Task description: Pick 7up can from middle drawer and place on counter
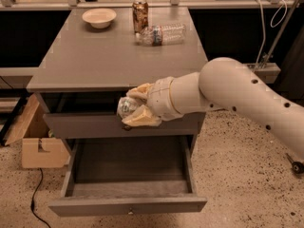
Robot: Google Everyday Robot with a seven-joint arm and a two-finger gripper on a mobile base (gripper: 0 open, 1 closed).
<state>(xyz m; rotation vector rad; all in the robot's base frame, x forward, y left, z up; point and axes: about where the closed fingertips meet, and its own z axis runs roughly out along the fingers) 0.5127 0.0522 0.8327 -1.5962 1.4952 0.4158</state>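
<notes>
Clasping 7up can (125, 106) – gripper (129, 107) just before counter (99, 56) front edge, above open middle drawer (95, 206).

7up can (125, 107) in gripper (129, 108) below counter (109, 56) edge | middle drawer (128, 205) open
</notes>
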